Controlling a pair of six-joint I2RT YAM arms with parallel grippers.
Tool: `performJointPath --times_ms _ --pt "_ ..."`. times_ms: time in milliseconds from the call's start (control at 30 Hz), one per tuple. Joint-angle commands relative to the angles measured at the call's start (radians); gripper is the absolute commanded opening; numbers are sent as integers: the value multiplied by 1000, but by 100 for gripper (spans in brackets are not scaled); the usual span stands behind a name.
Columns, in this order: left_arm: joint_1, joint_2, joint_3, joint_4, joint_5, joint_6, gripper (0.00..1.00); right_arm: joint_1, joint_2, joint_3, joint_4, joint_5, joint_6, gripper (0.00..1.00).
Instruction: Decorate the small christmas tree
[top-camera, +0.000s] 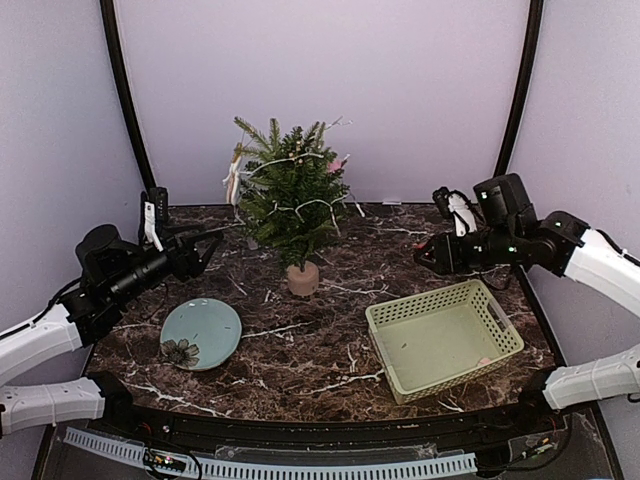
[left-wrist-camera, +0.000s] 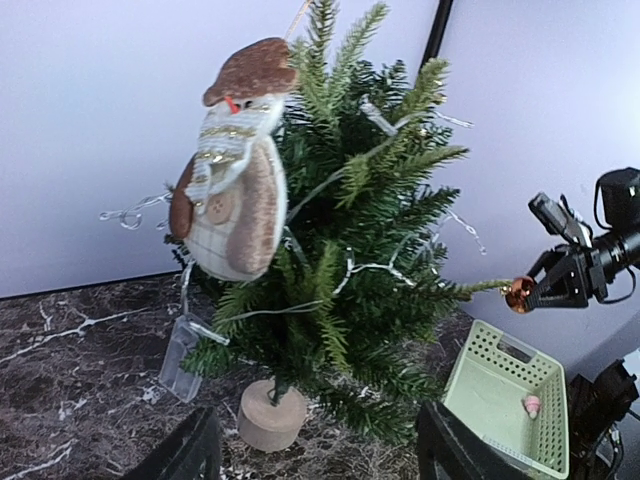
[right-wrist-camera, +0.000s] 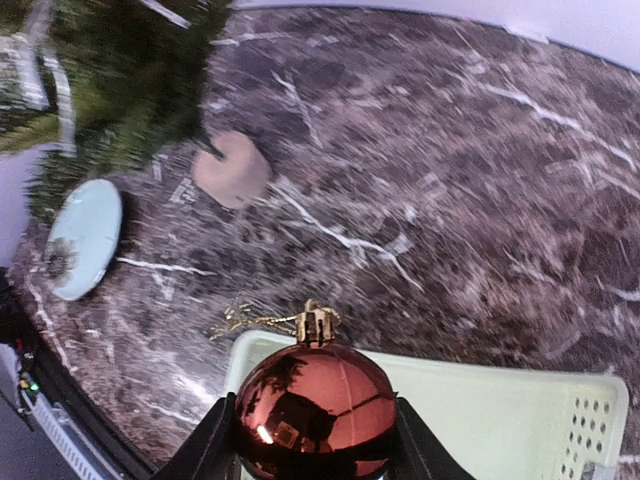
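Note:
The small christmas tree (top-camera: 292, 195) stands at the back middle of the table in a beige pot (top-camera: 303, 278). It carries a white light string, a snowman ornament (left-wrist-camera: 230, 190) on its left side and a small pink piece (top-camera: 335, 165) near the top. My left gripper (top-camera: 205, 248) hovers left of the tree, open and with nothing in it; its fingers (left-wrist-camera: 190, 450) point toward the tree. My right gripper (top-camera: 425, 255) is held up right of the tree, above the basket's far edge. It is shut on a shiny red bauble (right-wrist-camera: 315, 410) with a gold cap and cord.
A pale green basket (top-camera: 445, 338) sits at the front right with a small pink item (left-wrist-camera: 532, 404) inside. A light blue plate (top-camera: 200, 333) lies at the front left. The light string's clear box (left-wrist-camera: 180, 358) hangs by the tree's lower left.

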Motion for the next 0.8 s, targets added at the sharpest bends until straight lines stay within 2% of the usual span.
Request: performJointPath --times_ms 0,133,233,333,600,667,767 --pt "-8 -22 -1 -3 138 40 69 19 -13 68 161 -237 -127 37" --pt "-28 -9 13 25 221 50 67 23 8 107 261 -452 -114 36" --pt "-72 -1 27 45 260 89 66 32 26 126 309 -556 -93 36" --pt "-120 9 48 56 277 145 63 52 31 148 308 -569 -99 36" --pt "-277 108 134 53 228 270 50 133 26 167 291 -413 -131 32" --pt "-307 144 160 58 212 280 48 139 29 141 353 -471 -81 32" --pt "-356 196 190 95 180 348 47 150 24 51 564 -594 61 32"
